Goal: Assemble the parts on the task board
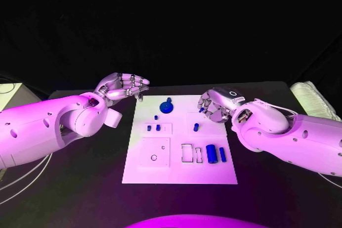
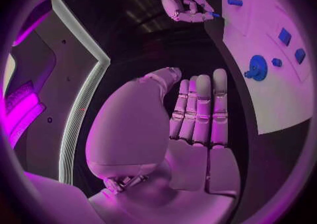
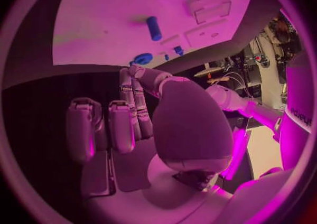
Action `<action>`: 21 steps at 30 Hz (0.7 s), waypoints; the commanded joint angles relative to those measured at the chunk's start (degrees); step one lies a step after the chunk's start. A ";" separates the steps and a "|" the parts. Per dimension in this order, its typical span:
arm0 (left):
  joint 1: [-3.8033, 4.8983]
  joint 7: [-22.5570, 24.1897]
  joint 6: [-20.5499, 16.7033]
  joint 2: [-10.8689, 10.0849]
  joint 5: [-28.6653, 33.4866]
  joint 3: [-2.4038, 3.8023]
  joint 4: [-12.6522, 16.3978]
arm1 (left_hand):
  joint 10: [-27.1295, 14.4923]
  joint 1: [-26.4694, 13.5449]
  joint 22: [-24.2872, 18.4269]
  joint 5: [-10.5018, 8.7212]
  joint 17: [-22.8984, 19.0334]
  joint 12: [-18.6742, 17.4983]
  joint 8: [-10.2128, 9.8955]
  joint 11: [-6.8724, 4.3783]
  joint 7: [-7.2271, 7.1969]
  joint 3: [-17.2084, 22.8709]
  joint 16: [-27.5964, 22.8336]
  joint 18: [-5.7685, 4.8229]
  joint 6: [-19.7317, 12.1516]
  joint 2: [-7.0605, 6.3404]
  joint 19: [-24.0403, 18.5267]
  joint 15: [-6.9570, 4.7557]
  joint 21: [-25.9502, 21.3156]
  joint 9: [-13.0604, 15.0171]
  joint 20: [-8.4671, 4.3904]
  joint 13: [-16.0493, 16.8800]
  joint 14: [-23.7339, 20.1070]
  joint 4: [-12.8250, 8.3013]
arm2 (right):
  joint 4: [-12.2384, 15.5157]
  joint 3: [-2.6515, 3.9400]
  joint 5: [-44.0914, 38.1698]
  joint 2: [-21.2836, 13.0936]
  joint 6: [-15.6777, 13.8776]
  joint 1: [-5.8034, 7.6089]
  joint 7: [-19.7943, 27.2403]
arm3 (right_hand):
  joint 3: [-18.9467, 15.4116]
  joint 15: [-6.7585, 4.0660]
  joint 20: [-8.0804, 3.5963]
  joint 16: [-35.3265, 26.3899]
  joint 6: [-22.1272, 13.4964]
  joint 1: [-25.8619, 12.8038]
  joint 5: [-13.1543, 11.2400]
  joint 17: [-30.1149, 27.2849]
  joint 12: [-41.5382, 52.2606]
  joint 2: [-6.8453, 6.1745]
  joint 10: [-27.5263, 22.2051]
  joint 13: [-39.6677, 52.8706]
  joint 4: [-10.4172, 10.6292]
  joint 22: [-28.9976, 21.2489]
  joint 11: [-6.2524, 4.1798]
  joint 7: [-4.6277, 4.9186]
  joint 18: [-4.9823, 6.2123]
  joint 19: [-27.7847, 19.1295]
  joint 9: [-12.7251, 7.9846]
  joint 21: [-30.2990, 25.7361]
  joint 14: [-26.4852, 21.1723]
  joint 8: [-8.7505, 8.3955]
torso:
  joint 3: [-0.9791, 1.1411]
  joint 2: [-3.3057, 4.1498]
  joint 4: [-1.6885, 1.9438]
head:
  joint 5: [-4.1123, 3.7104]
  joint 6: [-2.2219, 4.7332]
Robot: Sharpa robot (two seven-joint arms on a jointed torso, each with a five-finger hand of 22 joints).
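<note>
The white task board (image 1: 143, 161) lies in the middle of the black table. On it are a round blue part (image 1: 166, 107), small blue pegs (image 1: 156, 117), a blue cylinder (image 1: 211, 151) and a thin blue bar (image 1: 222, 155). My right hand (image 1: 217, 104) hovers over the board's far right edge and pinches a small blue peg (image 2: 215, 15) at its fingertips. My left hand (image 1: 122, 87) hangs off the board's far left corner, its fingers (image 2: 201, 108) stretched out side by side with nothing in them. The round part (image 2: 256, 67) lies to the right of those fingers and nearer.
Outlined recesses (image 1: 191, 153) and a square plate (image 1: 156, 152) mark the board's near half. A pale box (image 1: 11, 92) stands at the table's far left, and a white bundle (image 1: 314, 99) at the far right. Bare black table flanks the board.
</note>
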 commanded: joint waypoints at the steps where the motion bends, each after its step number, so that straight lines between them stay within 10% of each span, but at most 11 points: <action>1: 0.05 0.23 0.55 0.24 0.54 0.06 0.11 | -0.38 0.34 -0.04 0.08 -0.09 -0.22 -0.10 -0.08 0.06 -0.17 -0.24 0.77 -0.26 0.05 0.23 -0.02 -0.25 -0.07 -0.09 -0.07 -0.23 -0.28 | 2.19 0.02 1.95 0.54 -1.18 -0.45 1.54 | 0.02 -0.56 -0.51 -0.21 0.37 -0.27 0.07 1.60 0.19 0.37 1.85 0.00 -0.41 11.93 -1.40 0.11 0.03 3.77 0.05 0.07 3.20 0.13 | -0.01 0.00 0.04 | 0.63 -0.08; 21: 0.05 -0.20 0.70 1.59 0.69 0.05 0.53 | -0.56 0.38 -0.09 0.10 -0.10 -0.31 -0.16 0.00 0.12 -0.21 -0.29 0.76 -0.37 0.06 0.26 0.05 -0.33 -0.10 -0.06 -0.11 -0.27 -0.31 | 2.18 -1.28 0.19 10.54 1.71 -5.96 2.30 | 0.20 -0.57 -0.55 -0.35 0.29 -0.31 0.19 1.39 0.00 0.41 1.89 -0.02 -0.64 11.78 -1.35 0.19 0.13 3.67 0.14 -0.40 3.15 0.06 | -0.16 0.14 0.27 | 4.81 -1.52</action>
